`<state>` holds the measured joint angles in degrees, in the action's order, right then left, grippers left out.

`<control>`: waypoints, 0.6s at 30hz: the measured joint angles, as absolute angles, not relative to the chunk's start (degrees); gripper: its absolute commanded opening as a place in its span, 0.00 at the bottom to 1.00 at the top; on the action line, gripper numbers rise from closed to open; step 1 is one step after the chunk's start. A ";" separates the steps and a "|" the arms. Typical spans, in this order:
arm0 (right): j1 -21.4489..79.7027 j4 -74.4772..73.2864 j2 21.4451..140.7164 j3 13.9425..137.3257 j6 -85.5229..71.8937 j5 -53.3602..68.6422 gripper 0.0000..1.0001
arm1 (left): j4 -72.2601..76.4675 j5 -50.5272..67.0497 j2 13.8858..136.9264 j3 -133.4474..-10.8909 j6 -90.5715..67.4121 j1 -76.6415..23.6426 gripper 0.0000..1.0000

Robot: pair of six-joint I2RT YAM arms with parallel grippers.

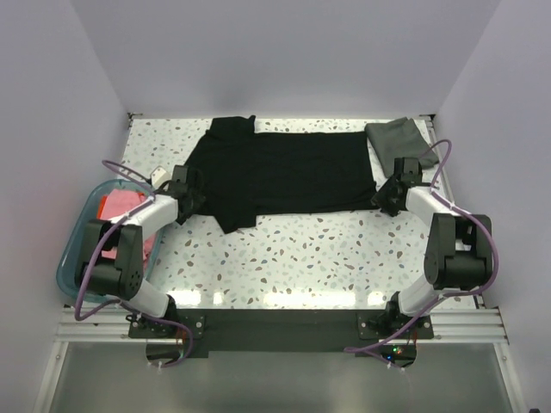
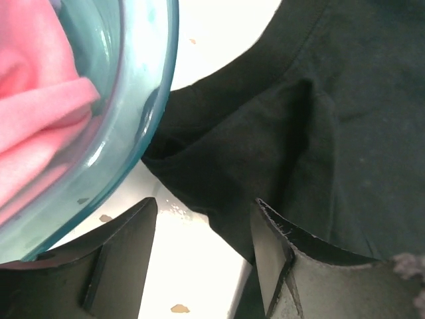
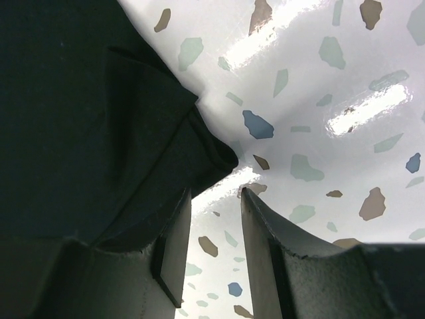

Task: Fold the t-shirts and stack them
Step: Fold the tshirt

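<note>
I have the black t-shirt (image 1: 284, 172) spread flat on the speckled table (image 1: 327, 249), from centre toward twelve o'clock; my left gripper (image 1: 198, 196) sits at its eight o'clock side, jaws well apart, the cloth edge reaching into the gap unpinched; my right gripper (image 1: 382, 200) is at its four o'clock corner, jaws narrowly apart over bare table; a folded grey-green t-shirt (image 1: 398, 138) lies at two o'clock; the teal tub (image 1: 77, 232) at nine holds a pink t-shirt (image 1: 120, 202).

black t-shirt (image 1: 284, 172): spread flat mid-table, sleeves left, hem right | grey-green t-shirt (image 1: 398, 138): folded, far right corner | pink t-shirt (image 1: 123, 200), orange-red t-shirt (image 1: 105, 207): crumpled in teal tub (image 1: 72, 251), left
</note>
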<state>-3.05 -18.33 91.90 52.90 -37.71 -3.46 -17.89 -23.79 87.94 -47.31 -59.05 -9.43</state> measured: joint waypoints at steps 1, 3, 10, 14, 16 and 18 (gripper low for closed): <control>-3.05 -18.26 92.03 52.90 -37.71 -3.46 0.38 | -17.76 -23.92 88.44 -47.31 -59.16 -9.32 0.59; -3.03 -18.00 92.64 52.90 -37.71 -3.46 0.38 | -17.56 -24.01 89.38 -47.31 -59.31 -8.95 0.54; -3.03 -17.80 93.71 52.90 -37.76 -3.36 0.34 | -15.90 -24.08 90.98 -47.31 -58.98 -6.59 0.35; -3.01 -17.21 94.04 52.90 -37.93 -3.29 0.31 | -14.79 -23.88 91.77 -47.31 -57.84 -6.24 0.20; -3.01 -16.97 94.52 52.90 -37.98 -3.27 0.27 | -14.11 -23.59 92.20 -47.31 -57.28 -6.22 0.16; -3.01 -16.91 94.91 52.90 -37.98 -3.27 0.19 | -13.61 -23.31 92.49 -47.27 -56.80 -6.20 0.07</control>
<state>-3.01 -16.91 94.91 52.90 -37.98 -3.27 -13.61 -23.31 92.49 -47.27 -56.80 -6.20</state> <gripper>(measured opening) 0.258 0.143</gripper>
